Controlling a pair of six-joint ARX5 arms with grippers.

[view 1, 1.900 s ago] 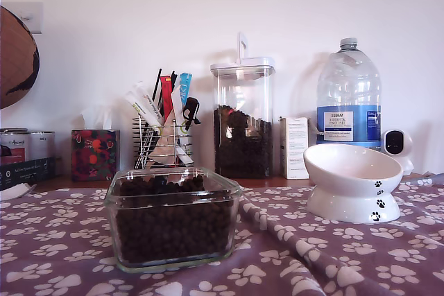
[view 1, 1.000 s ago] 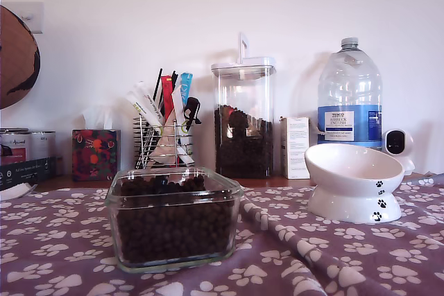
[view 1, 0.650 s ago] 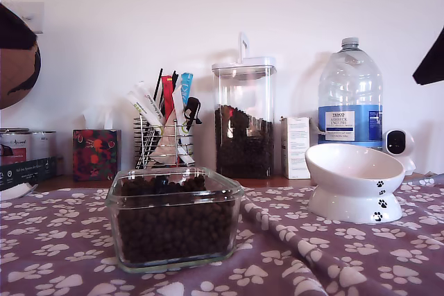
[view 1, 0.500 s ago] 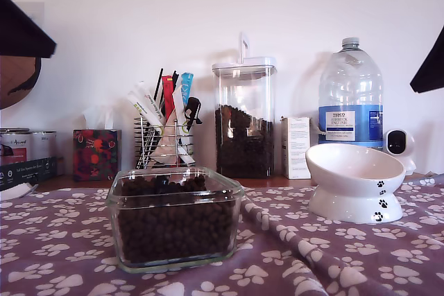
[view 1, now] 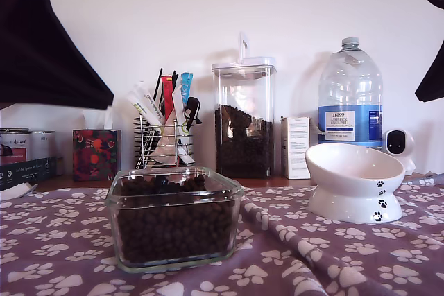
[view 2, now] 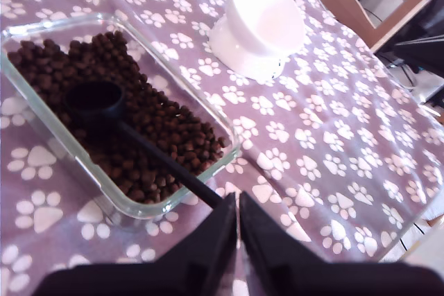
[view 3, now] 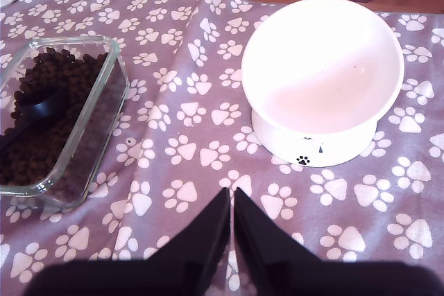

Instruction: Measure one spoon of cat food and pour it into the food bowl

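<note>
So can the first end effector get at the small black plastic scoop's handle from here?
Probably yes: the scoop handle juts over the clear glass dish's rim toward my shut first end effector, nothing between, though it must open first.

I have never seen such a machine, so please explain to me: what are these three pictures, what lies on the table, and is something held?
This is a robot with two arms, each ending in a gripper. One picture comes from a camera beside the table; the other two come from cameras on the grippers, looking down. The black wedges there are my first gripper and my second gripper, both shut and holding nothing. On the paw-print cloth stands a glass dish of cat food, with the spoon lying in it. Beside it stands the white, empty food bowl. A canister and water bottle stand behind.
</note>
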